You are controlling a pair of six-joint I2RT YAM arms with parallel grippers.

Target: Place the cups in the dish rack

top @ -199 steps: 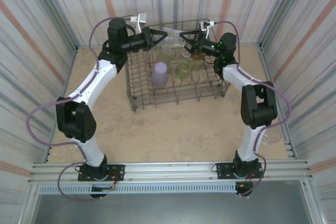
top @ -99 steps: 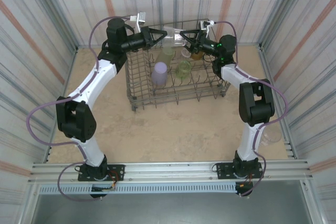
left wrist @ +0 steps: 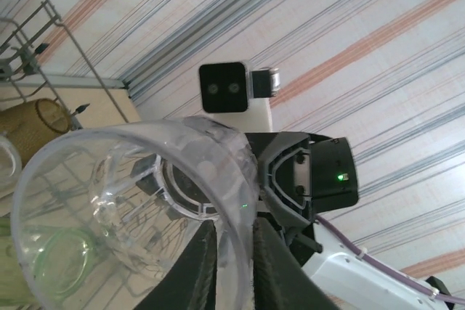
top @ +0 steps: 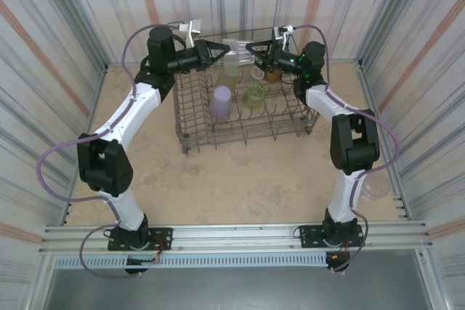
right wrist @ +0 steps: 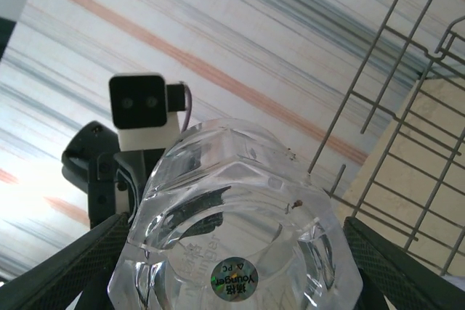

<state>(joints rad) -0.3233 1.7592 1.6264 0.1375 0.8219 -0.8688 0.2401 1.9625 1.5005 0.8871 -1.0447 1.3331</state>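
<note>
Clear cup (top: pixel 236 46) is held on its side above the far edge of the dish rack (top: pixel 190 117), between both grippers. It's colourless w/ a thick faceted base and a round sticker (right wrist: pixel 234 279), mouth toward the L side. In the rack, L to R, I see the lavender cup (top: pixel 221 101), a pale yellow-green cup (top: pixel 231 70), a second yellow-green cup (top: pixel 254 94) and the amber cup (top: pixel 272 74). A second clear cup (top: pixel 376 188) sits at the R edge of the table (top: pixel 240 179), well apart from the rack.

L arm (top: pixel 134 110) is stretched up and across. The left gripper (left wrist: pixel 232 224) is opening on the clear cup's rim, one finger inside and one outside. R arm (top: pixel 341 117) mirrors it. The right gripper (right wrist: pixel 236 217) has its jaws spread wide either side of the base; I can't tell whether the pads touch it.
</note>
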